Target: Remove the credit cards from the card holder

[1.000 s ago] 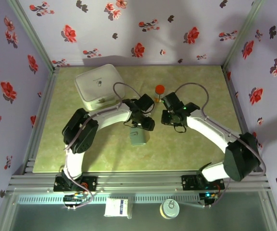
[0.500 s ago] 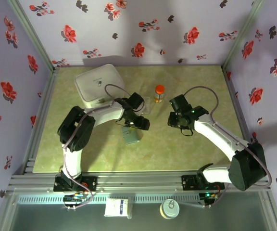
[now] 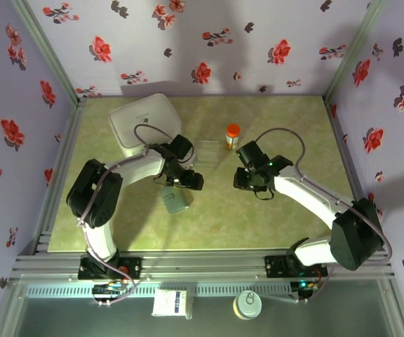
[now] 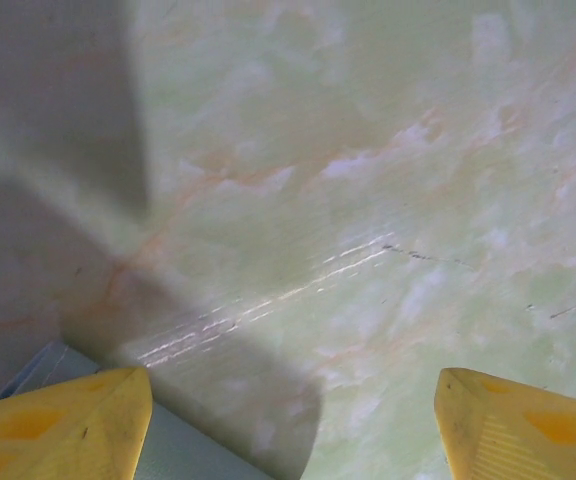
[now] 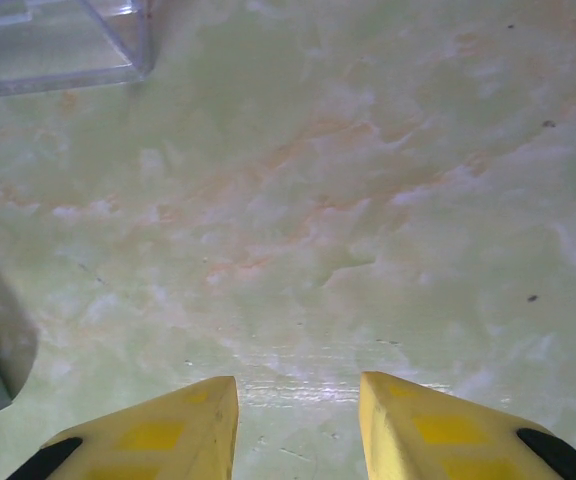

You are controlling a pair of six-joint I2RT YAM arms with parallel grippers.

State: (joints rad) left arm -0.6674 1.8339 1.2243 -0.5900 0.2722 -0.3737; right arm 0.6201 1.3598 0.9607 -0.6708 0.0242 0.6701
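Left claw [image 4: 293, 420] hangs low over the green desk [image 3: 223, 225] w/ its yellow fingers spread wide, nothing btwn them. The card holder [image 3: 176, 201] lies flat on the desk just beside that claw, on the side nearer the arm bases. A grey-blue corner at the lower left of the left wrist view is prob. the same holder. Right claw [image 5: 298, 415] is parted by a narrow gap, empty, bare desk under it. A clear box [image 5: 58, 45] sits near it.

Bright, even overhead light
Soft shadows cross the table [image 3: 286, 126]; the left wrist view is sharp, with streaky glare and a dark shadow.
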